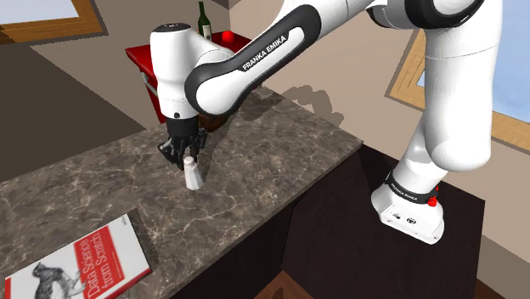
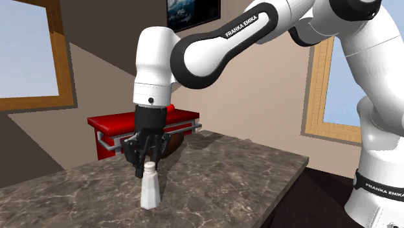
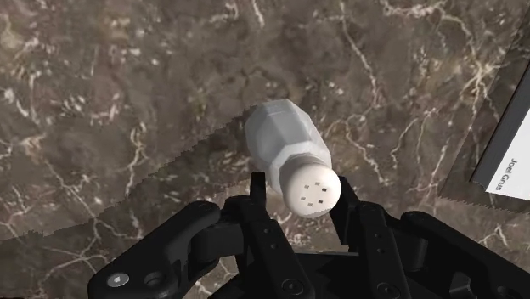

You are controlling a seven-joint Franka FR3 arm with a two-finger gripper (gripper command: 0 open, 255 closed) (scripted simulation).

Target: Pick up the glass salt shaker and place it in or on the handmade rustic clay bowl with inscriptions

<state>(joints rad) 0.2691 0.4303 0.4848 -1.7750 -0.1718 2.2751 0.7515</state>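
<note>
The hand [image 1: 185,153] is hung straight down over the salt shaker [image 1: 194,172]. Its fingers are held apart, with the shaker's holed cap caught between them. In the wrist view a black finger is seen on either side of that cap, close in, and the shaker [image 3: 284,140] is not clamped. The shaker, drawn pale grey-white, is stood upright on the dark veined tabletop [image 1: 280,153], and the hand [image 2: 147,165] is down at its top.

Just behind the hand, in the second exterior view, a dark brown bowl [image 2: 173,144] is picked out near the tabletop's far edge, partly hidden by the fingers. Past the bowl a red cabinet [image 2: 110,123] with a rail along its front is set against the wall. A green bottle [image 1: 204,21] and a small red ball [image 1: 229,37] are carried on top of it.

On the other side, well apart from the shaker, a red-and-white book [image 1: 81,267] is laid flat at the shoulder view's lower left. Its corner [image 3: 510,153] is glimpsed in the wrist view.

The wrist is pointed downward. From it the white forearm is swept up toward the shoulder view's upper right, then dropped to the stand [image 1: 408,212] at the lower right.
</note>
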